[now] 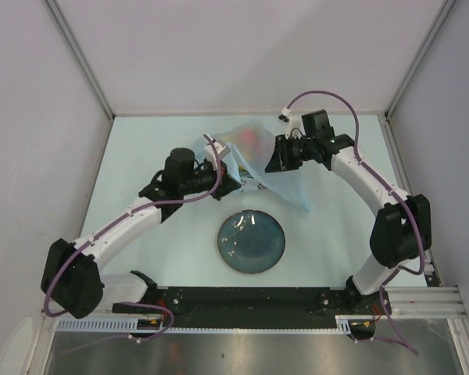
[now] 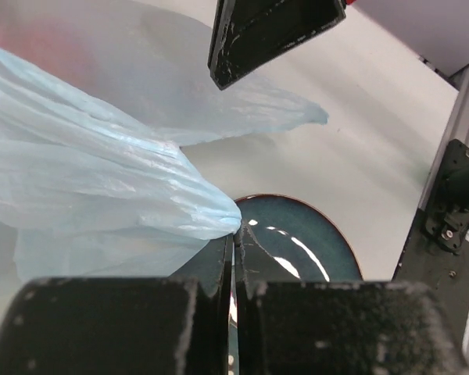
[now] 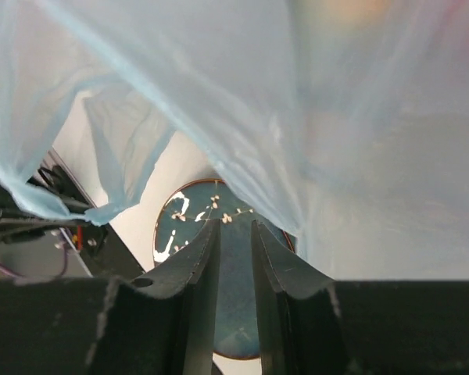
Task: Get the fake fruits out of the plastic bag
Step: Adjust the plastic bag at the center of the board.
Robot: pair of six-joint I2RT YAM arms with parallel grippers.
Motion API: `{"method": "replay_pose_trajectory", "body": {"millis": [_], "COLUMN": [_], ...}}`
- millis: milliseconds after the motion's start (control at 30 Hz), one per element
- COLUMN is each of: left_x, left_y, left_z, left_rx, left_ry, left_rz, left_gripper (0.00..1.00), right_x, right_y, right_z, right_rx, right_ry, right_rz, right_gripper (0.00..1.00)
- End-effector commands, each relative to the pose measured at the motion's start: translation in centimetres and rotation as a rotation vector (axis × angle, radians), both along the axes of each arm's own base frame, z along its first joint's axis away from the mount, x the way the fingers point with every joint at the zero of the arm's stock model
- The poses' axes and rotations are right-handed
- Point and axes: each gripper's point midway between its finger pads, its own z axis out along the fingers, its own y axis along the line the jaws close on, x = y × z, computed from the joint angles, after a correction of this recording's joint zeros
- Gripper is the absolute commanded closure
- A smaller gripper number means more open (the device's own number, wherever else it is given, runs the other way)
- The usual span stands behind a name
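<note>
The light-blue plastic bag [image 1: 254, 156] lies bunched at the table's middle back, between my two grippers. My left gripper [image 2: 236, 230] is shut on a gathered fold of the plastic bag [image 2: 102, 180]; from above it [image 1: 231, 178] sits at the bag's left side. My right gripper [image 3: 236, 223] stands narrowly open with nothing in the gap, and the plastic bag [image 3: 359, 141] drapes just beyond and right of its tips. From above it [image 1: 273, 162] is at the bag's right side. The fake fruits show as a red blur [image 1: 254, 139] and an orange blur [image 3: 352, 9] through the plastic, with a bit of yellow and green in plain view at the bag's opening.
A dark teal plate [image 1: 251, 241] lies in front of the bag, between the two arms; it also shows under the jaws as plate [image 2: 313, 250] and plate [image 3: 187, 215]. The black base rail [image 1: 250, 301] runs along the near edge. Grey walls enclose the table.
</note>
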Motion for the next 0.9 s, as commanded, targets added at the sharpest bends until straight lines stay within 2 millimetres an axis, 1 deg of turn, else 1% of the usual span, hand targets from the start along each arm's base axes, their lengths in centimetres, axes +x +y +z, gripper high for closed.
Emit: {"method": "replay_pose_trajectory", "body": {"millis": [0, 33, 67, 100, 133, 167, 200, 233, 300, 333, 367, 400, 433, 467, 500, 533, 567, 600, 633, 667, 700, 733, 767, 833, 867], "left_x": [-2.1, -2.2, -2.2, -2.3, -2.2, -2.2, -2.2, -2.1, -2.1, -2.1, -2.2, -2.2, -2.0, -2.3, -2.4, -2.3, -2.5, -2.8, -2.8, -2.9, -3.1, -3.1, -3.2, -3.3, -3.3], "left_y": [-0.5, -0.3, -0.2, 0.0, 0.3, 0.4, 0.6, 0.9, 1.2, 1.5, 1.6, 1.7, 2.0, 2.1, 2.2, 2.4, 2.6, 2.7, 3.0, 3.2, 3.4, 3.7, 3.9, 4.3, 4.3], "left_z": [3.1, 3.9, 4.2, 4.2, 4.8, 5.0, 5.0, 5.3, 5.9, 6.5, 6.9, 7.4, 8.1, 8.7, 9.2, 9.8, 10.1, 10.3, 10.3, 10.0, 9.9, 9.2, 9.0, 8.4, 8.4], "left_rx": [-0.066, -0.078, -0.083, -0.081, -0.088, -0.090, -0.089, -0.094, -0.097, -0.100, -0.103, -0.108, -0.115, -0.126, -0.129, -0.134, -0.136, -0.137, -0.131, -0.118, -0.115, -0.110, -0.111, -0.112, -0.118], "left_ry": [-0.020, -0.031, -0.032, -0.026, -0.037, -0.037, -0.032, -0.034, -0.048, -0.053, -0.059, -0.064, -0.070, -0.078, -0.084, -0.096, -0.098, -0.107, -0.110, -0.110, -0.116, -0.099, -0.091, -0.080, -0.068], "left_rz": [-0.148, -0.148, -0.148, -0.147, -0.140, -0.142, -0.140, -0.141, -0.148, -0.155, -0.159, -0.163, -0.156, -0.167, -0.169, -0.168, -0.176, -0.182, -0.176, -0.176, -0.175, -0.168, -0.166, -0.157, -0.151], "left_gripper": [1.00, 1.00, 1.00, 1.00, 1.00, 1.00, 1.00, 1.00, 1.00, 1.00, 1.00, 1.00, 1.00, 1.00, 1.00, 1.00, 1.00, 1.00, 1.00, 1.00, 1.00, 1.00, 1.00, 1.00, 1.00], "right_x": [-1.4, -1.0, -1.4, -0.7, -0.3, -0.6, 0.0, 0.4, 1.3, 2.1, 2.9, 3.8, 5.1, 6.2, 7.8, 9.3, 10.9, 12.4, 13.6, 14.9, 15.7, 16.2, 16.5, 16.7, 16.2], "right_y": [1.2, 1.7, 3.0, 3.2, 4.0, 5.2, 5.9, 6.6, 7.5, 7.9, 8.3, 8.2, 8.4, 8.3, 7.4, 6.8, 6.5, 5.7, 5.3, 5.2, 4.7, 4.7, 4.9, 4.9, 5.5], "right_z": [1.3, 1.4, 1.3, 1.3, 0.6, 0.6, 1.3, 0.3, -0.1, 0.6, -0.7, -1.0, -0.5, -2.0, -2.4, -2.1, -1.1, -1.8, -1.2, 0.0, -0.1, 0.3, 0.7, 0.7, 0.3], "right_rx": [-0.076, -0.086, -0.100, -0.130, -0.143, -0.143, -0.140, -0.160, -0.202, -0.203, -0.221, -0.249, -0.257, -0.297, -0.357, -0.383, -0.398, -0.452, -0.467, -0.475, -0.513, -0.516, -0.517, -0.532, -0.524], "right_ry": [-0.155, -0.180, -0.196, -0.215, -0.210, -0.213, -0.230, -0.217, -0.242, -0.262, -0.249, -0.259, -0.289, -0.287, -0.319, -0.351, -0.398, -0.419, -0.457, -0.503, -0.530, -0.553, -0.570, -0.589, -0.584], "right_rz": [0.083, 0.072, 0.087, 0.048, 0.050, 0.068, 0.060, 0.062, 0.041, 0.023, 0.017, -0.016, -0.044, -0.062, -0.129, -0.180, -0.216, -0.258, -0.291, -0.323, -0.337, -0.342, -0.346, -0.335, -0.306], "right_gripper": [0.75, 0.75, 0.76, 0.77, 0.77, 0.77, 0.78, 0.78, 0.79, 0.79, 0.79, 0.80, 0.80, 0.80, 0.80, 0.80, 0.80, 0.82, 0.82, 0.82, 0.81, 0.80, 0.79, 0.74, 0.70]}}
